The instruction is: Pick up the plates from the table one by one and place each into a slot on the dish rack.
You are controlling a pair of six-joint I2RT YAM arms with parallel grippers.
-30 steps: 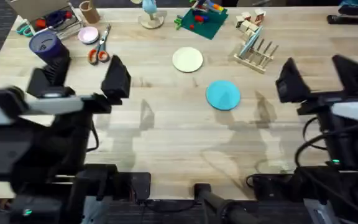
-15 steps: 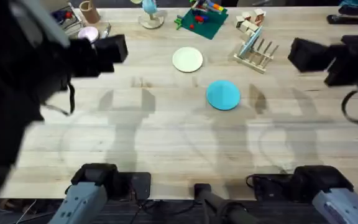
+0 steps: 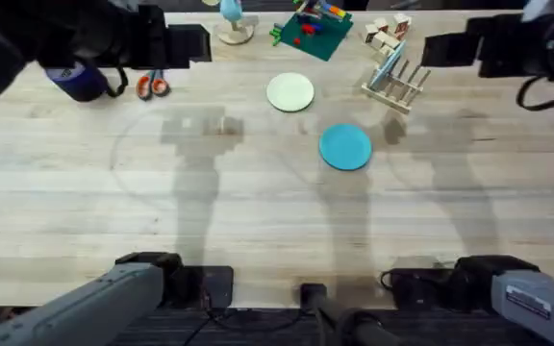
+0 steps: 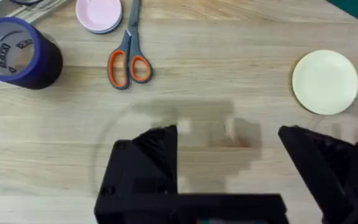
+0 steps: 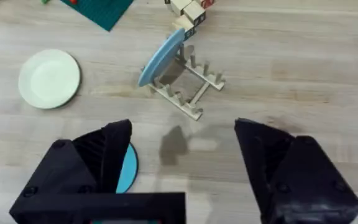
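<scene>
Both arms have swung up and out over the far desk (image 3: 258,221), left pincer (image 4: 229,155) and right pincer (image 5: 182,155) spread apart and empty, while the cream plate (image 3: 290,92) and blue plate (image 3: 345,147) still lie flat left of the dish rack (image 3: 397,85), which already holds one plate (image 5: 161,57).

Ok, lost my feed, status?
Left gripper, right gripper open, empty. Cream plate, blue plate on table. One plate racked.
</scene>
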